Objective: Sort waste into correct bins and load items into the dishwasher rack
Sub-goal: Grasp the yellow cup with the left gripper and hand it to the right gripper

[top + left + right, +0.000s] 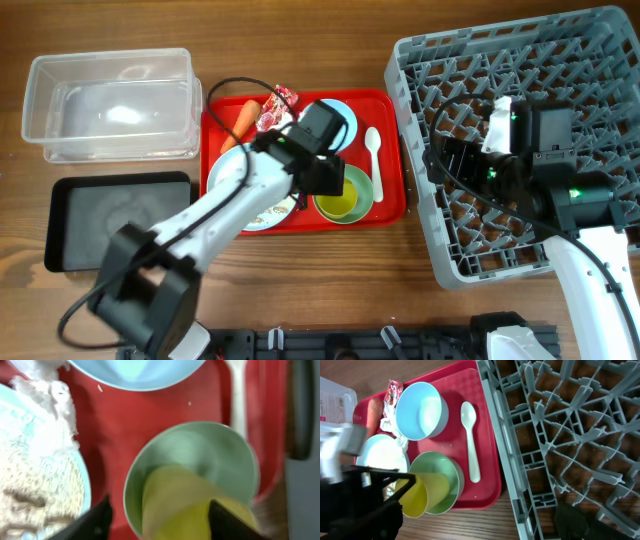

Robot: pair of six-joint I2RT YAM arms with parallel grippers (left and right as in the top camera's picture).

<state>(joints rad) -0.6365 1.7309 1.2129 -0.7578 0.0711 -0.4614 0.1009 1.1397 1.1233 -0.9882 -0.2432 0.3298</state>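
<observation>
Looking through the left wrist camera, the left gripper [160,512] has its fingers spread, one inside the yellow-green cup [170,495] and one outside it, and as far as I can see not pressed on it. The cup lies tilted inside the pale green bowl [205,450], which stands on the red tray [115,440]. I judge the cup to be light, stiff plastic, smooth and a little slippery, so holding it across the wall near the rim seems safest. Farther away lies the white spoon [470,445], then the dishwasher rack [560,435]. The right gripper [448,160] hangs over the rack, and its jaws stand fully open.
</observation>
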